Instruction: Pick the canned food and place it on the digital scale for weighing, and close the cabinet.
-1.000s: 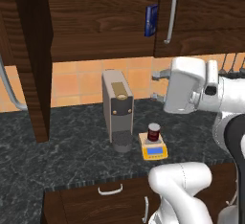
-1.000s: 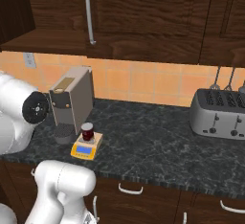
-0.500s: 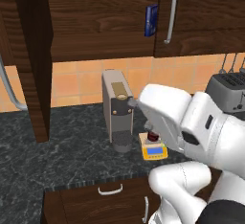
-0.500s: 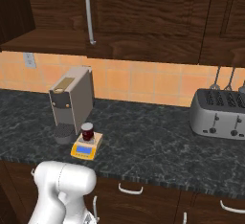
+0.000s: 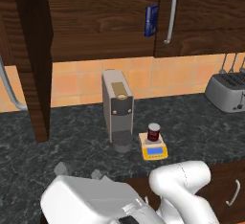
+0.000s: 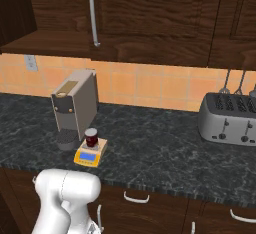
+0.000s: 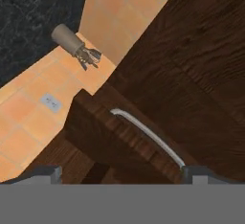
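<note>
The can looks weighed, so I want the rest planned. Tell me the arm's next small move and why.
Probably push the open cabinet door toward shut. The canned food already stands on the digital scale, while the left door juts out over the counter. The hand view faces that door's edge and handle, gripper open and empty.

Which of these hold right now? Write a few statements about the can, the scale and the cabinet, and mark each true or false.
1. The canned food stands on the digital scale. True.
2. Both doors of the cabinet are shut. False: the left door stands swung out.
3. The scale sits beside the coffee machine. True.
4. The can lies tipped over on the counter. False: it stands upright on the scale.
</note>
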